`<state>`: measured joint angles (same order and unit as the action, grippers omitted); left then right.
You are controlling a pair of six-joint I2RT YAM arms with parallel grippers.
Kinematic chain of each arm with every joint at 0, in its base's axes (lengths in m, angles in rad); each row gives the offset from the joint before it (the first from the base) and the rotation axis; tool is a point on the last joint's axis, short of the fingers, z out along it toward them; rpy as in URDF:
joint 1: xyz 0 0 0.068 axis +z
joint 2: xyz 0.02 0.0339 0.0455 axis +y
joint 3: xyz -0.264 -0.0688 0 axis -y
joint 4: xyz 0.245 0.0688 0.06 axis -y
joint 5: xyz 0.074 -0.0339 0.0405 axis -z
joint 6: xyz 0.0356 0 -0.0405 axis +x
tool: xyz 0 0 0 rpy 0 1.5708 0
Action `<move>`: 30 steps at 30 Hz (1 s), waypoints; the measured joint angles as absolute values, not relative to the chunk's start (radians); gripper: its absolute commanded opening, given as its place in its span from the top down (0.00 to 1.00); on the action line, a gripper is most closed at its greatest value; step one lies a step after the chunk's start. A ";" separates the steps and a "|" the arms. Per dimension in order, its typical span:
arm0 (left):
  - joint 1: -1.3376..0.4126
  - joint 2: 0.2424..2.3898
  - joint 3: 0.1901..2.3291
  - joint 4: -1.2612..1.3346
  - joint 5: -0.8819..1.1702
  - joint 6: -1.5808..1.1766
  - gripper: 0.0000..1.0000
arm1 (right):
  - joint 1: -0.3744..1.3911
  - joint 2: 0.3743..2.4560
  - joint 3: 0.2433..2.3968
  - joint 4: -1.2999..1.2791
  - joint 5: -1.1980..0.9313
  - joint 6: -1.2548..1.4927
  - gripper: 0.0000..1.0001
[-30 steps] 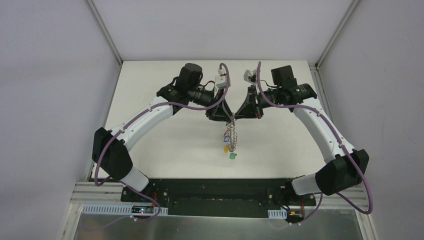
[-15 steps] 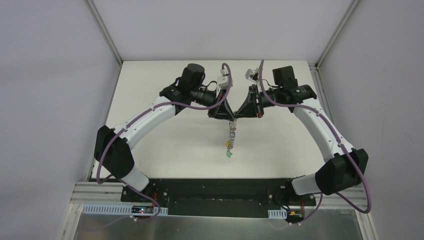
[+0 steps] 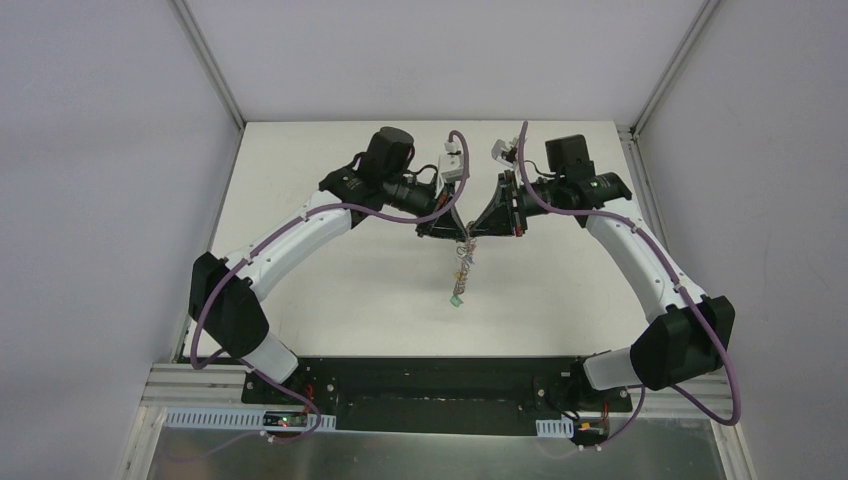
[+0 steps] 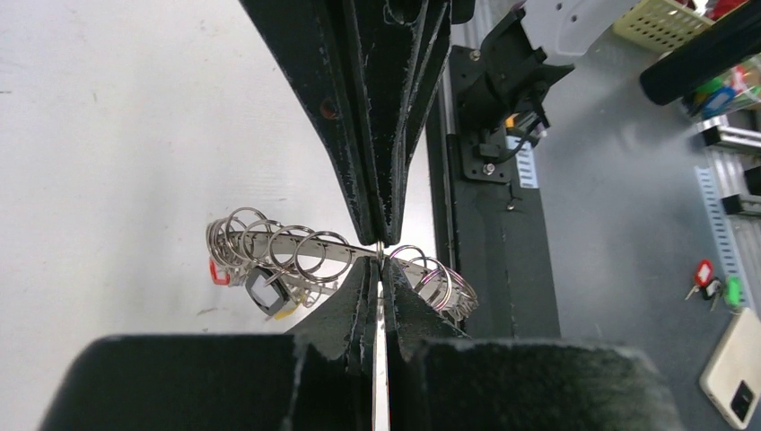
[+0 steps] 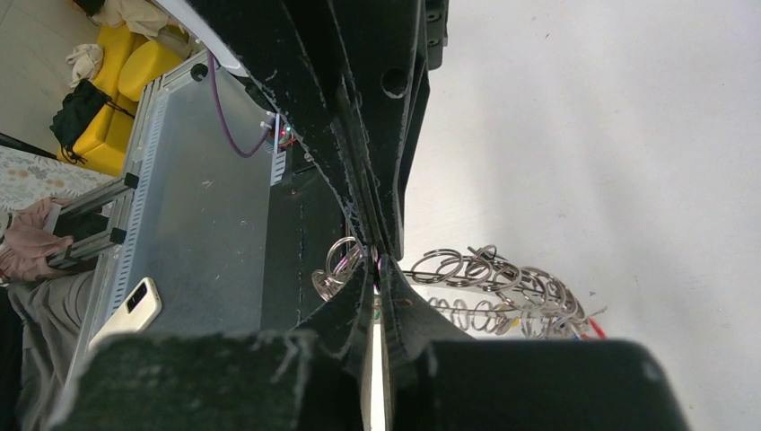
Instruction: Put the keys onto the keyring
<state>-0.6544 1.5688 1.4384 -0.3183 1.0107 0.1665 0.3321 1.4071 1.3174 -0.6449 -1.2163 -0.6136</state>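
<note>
The keyring (image 3: 461, 268) hangs in the air below my two grippers, edge-on, with its wire loops and keys dangling; a green key (image 3: 457, 301) is lowest. My left gripper (image 3: 457, 233) and right gripper (image 3: 474, 232) meet tip to tip, both shut on the ring's top. In the left wrist view my left gripper (image 4: 380, 260) pinches the flat grey keyring (image 4: 310, 244), with black (image 4: 266, 289), red (image 4: 215, 269) and yellow (image 4: 284, 312) keys hanging on it. In the right wrist view my right gripper (image 5: 377, 262) pinches the keyring (image 5: 485, 269).
The white table (image 3: 340, 290) lies below, with grey walls on three sides. The black base plate (image 3: 430, 380) runs along the near edge. Off the table, a phone (image 4: 736, 377) and loose red and green keys (image 4: 711, 280) lie on a grey shelf.
</note>
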 measured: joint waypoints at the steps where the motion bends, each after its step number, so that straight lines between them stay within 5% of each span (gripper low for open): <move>1: -0.656 1.569 1.449 -0.343 0.993 0.186 1.00 | 0.332 1.406 1.313 -0.639 -1.215 -0.612 0.86; 5: -0.666 1.561 1.477 -0.450 0.908 0.287 1.00 | 0.330 1.399 1.295 -0.625 -1.195 -0.606 0.64; 8: -0.667 1.547 1.478 -0.529 0.849 0.374 1.00 | 0.329 1.393 1.286 -0.624 -1.185 -0.602 0.58; 19: -0.733 1.464 1.475 -0.758 0.634 0.741 1.00 | 0.327 1.387 1.242 -0.594 -1.178 -0.575 0.54; 30: -0.871 1.424 1.404 -0.777 0.328 0.824 1.00 | 0.326 1.391 1.171 -0.525 -1.153 -0.534 0.53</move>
